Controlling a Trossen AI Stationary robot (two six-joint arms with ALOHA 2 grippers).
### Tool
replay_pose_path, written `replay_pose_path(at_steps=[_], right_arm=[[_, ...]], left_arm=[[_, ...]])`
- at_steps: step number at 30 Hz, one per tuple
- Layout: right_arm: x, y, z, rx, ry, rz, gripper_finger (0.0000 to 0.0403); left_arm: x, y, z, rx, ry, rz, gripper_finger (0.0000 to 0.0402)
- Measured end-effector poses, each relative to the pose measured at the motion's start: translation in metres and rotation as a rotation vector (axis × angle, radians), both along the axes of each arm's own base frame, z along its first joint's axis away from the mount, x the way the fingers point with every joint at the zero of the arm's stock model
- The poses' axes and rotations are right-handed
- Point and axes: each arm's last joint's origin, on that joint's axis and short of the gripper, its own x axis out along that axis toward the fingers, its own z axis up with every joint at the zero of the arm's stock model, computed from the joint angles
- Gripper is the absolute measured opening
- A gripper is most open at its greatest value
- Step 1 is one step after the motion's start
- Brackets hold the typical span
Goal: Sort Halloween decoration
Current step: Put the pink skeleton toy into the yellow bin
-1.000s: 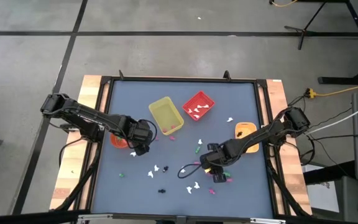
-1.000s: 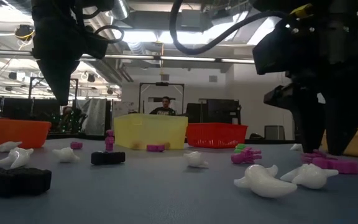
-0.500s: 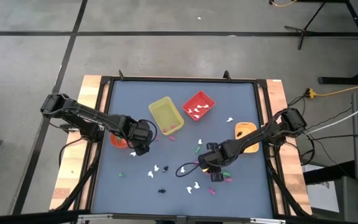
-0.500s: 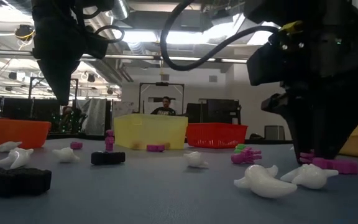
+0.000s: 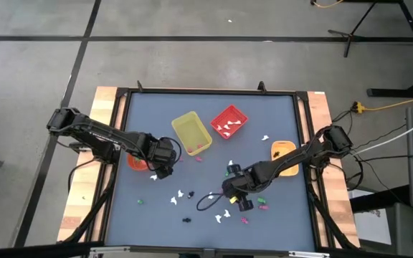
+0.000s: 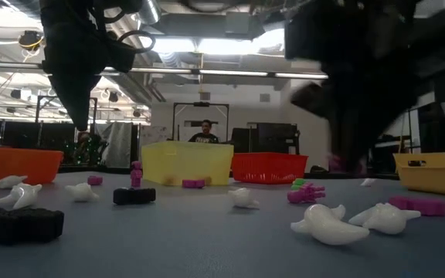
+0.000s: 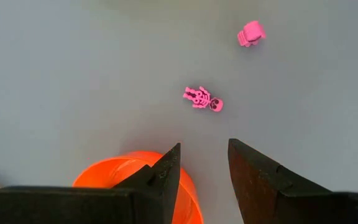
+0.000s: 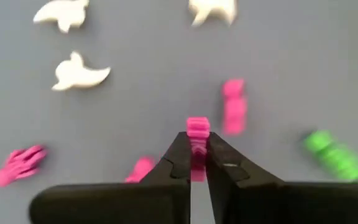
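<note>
Near the front edge of the bench (image 5: pixel 278 107), right of its middle, the right gripper (image 8: pixel 197 155) has its fingers pinched almost together on a small pink trinket (image 8: pixel 197 134), which sticks out between the tips and seems lifted off the surface. That narrow nip suits so tiny a piece; it looks like the start of a carry toward one of the bins. The yellow bin (image 5: pixel 191 133) and the red bin (image 5: pixel 229 122) sit side by side toward the bench's far edge, the red one already holding white pieces, the yellow one pink pieces at its near corner, so the pink piece probably belongs in the yellow. The rest of the Halloween decoration (image 5: pixel 180 195) lies scattered along the front half: white ghosts, pink, green and black bits.

By the left edge the left gripper (image 7: pixel 202 163) hangs with its fingers parted and nothing between them, over the rim of the orange bowl (image 7: pixel 120 173), with a pink skeleton (image 7: pixel 203 99) just beyond.

In the low view the right arm is a dark smear, and the pinched piece cannot be picked out there. From above the gripper covers it. The bowl is partly hidden by the left arm.
</note>
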Motion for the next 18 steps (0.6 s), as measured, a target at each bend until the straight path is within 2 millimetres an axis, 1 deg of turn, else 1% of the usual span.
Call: replay_pose_path(at_steps=[4,8,12,18], right_arm=[[0.013,-0.005,0.016,-0.112,-0.101,0.086,0.0054],[0.027,-0.020,0.031,-0.197,-0.174,0.110,0.0059],[0.044,-0.045,0.041,-0.265,-0.267,0.118,0.0045],[0.067,-0.091,0.052,-0.330,-0.443,0.077,0.0033]], left_arm=[[0.000,0.000,0.000,0.020,-0.004,0.001,0.0118],[0.000,0.000,0.000,0.020,-0.004,0.002,0.0118],[0.000,0.001,0.000,0.021,-0.005,0.003,0.0118],[0.001,0.000,0.000,0.020,-0.015,0.005,0.0118]])
